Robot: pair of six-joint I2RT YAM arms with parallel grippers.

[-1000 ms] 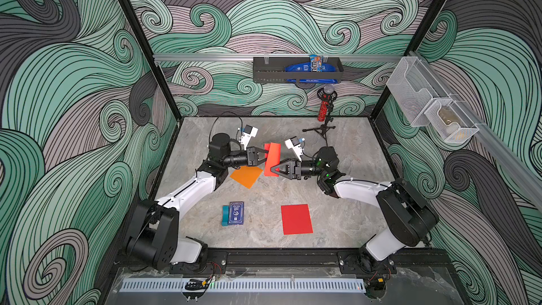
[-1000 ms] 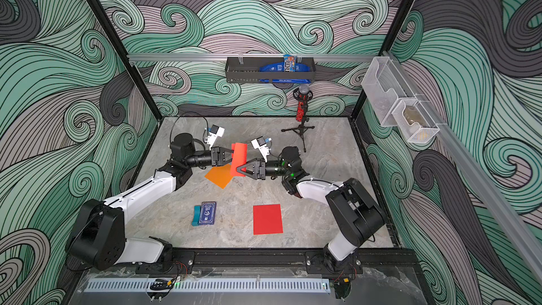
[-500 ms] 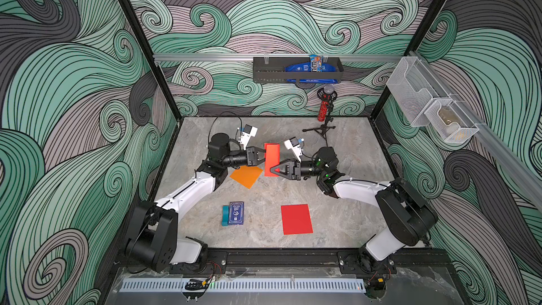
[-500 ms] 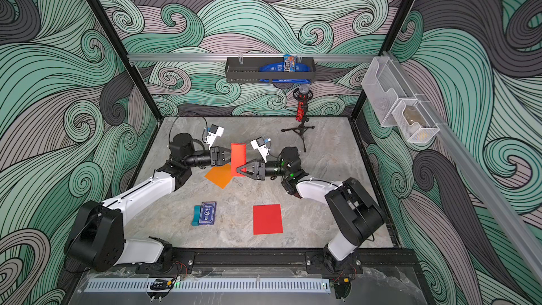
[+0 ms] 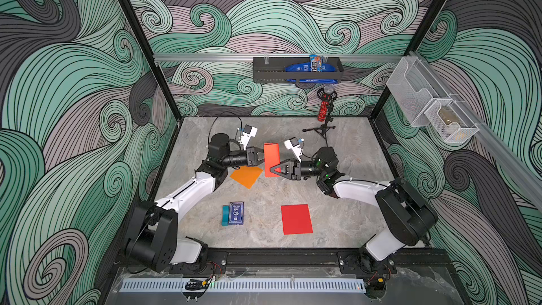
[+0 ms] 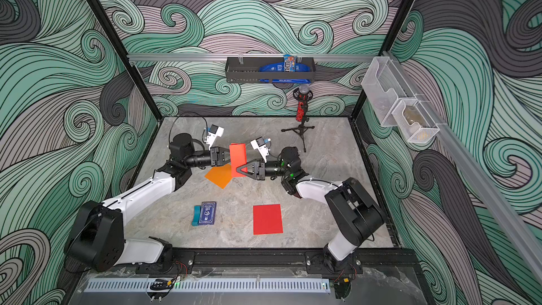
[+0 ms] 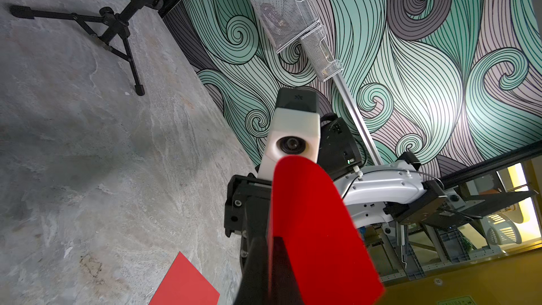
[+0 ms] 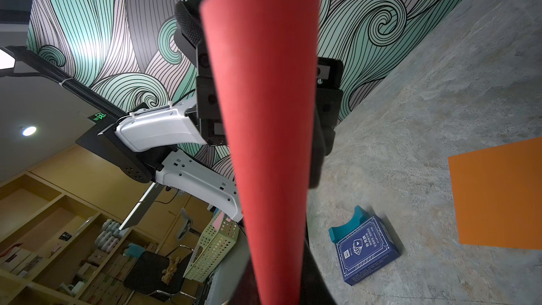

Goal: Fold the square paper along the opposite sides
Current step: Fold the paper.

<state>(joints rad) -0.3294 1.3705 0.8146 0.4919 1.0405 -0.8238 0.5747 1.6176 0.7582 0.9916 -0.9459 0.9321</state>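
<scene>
The square paper [image 5: 271, 156] [image 6: 237, 155] is red-orange and stands upright above the table between both arms, bent over on itself. My left gripper [image 5: 262, 156] [image 6: 228, 156] is shut on its left edge; in the left wrist view the paper [image 7: 308, 215] curves away from the dark fingers [image 7: 258, 259]. My right gripper [image 5: 272, 169] [image 6: 239, 169] is closing on the paper's lower right part. In the right wrist view the paper [image 8: 264, 112] narrows between that gripper's dark jaws, which lie against both its sides.
An orange paper [image 5: 246, 176] lies flat under the left gripper. A red paper [image 5: 296, 219] lies toward the front. A blue card box [image 5: 236, 213] with a teal piece [image 5: 225, 215] lies front left. A microphone on a tripod [image 5: 322, 124] stands at the back.
The right gripper's jaws have closed in on the paper. The paper has stayed upright between the two grippers. The left gripper has stayed shut on it.
</scene>
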